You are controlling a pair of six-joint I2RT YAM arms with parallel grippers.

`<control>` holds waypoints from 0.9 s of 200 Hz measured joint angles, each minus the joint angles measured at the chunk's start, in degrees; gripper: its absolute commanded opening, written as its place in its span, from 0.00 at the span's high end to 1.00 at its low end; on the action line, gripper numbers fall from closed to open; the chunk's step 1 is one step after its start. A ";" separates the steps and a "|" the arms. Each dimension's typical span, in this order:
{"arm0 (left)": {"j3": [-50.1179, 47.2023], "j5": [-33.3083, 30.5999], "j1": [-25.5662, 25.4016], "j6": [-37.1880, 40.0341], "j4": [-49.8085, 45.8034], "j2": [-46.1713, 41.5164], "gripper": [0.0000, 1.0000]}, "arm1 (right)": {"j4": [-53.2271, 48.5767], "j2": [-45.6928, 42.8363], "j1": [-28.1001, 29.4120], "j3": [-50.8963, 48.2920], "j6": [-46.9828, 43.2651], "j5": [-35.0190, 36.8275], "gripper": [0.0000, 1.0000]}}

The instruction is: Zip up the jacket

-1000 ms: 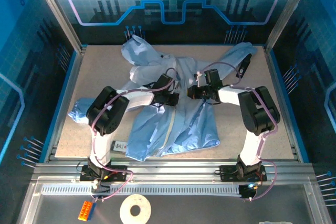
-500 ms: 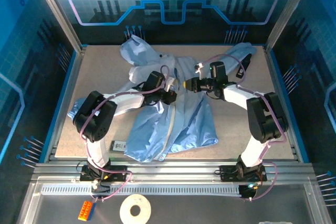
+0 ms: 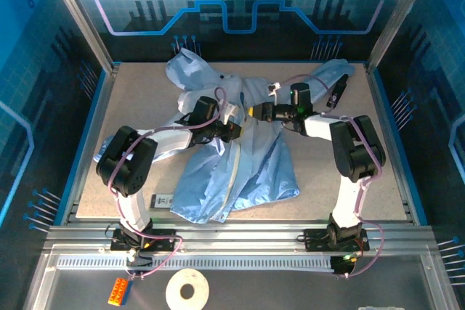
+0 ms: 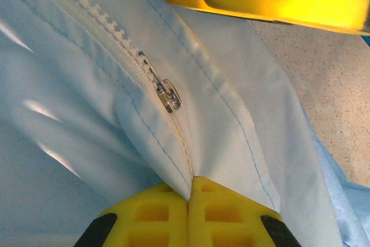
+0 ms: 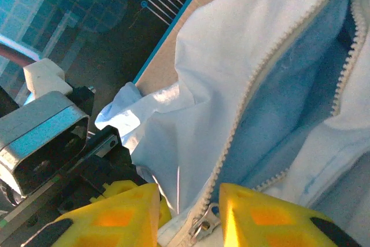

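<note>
The jacket (image 3: 247,172) is coloured light blue throughout. Its zipper strip (image 4: 98,20) is pale whitish, and the pull (image 4: 169,95) is silver. The left gripper (image 4: 188,198) is finished in yellow with a recessed square pattern; the right gripper (image 5: 188,203) is likewise yellow. The desk (image 3: 138,99) is surfaced in speckled beige.

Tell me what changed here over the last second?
The right arm carried its jaws up the pale zipper strip of the large light-blue crinkly fabric jacket, toward the far side, and parted them. The left arm swung its elbow outward; its jaws stayed pinched on the jacket fabric.
</note>
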 measured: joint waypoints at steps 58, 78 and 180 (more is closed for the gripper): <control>0.00 3.26 0.92 1.57 0.24 0.00 1.00 | 2.67 5.40 -0.17 4.26 -0.33 -4.90 0.63; -0.04 4.15 1.25 2.01 0.92 0.00 1.00 | 1.81 6.78 -0.48 4.35 -1.29 -5.60 0.63; -0.07 5.97 1.99 2.05 1.31 0.00 1.00 | -6.36 7.78 -0.46 7.63 -9.09 -10.91 0.58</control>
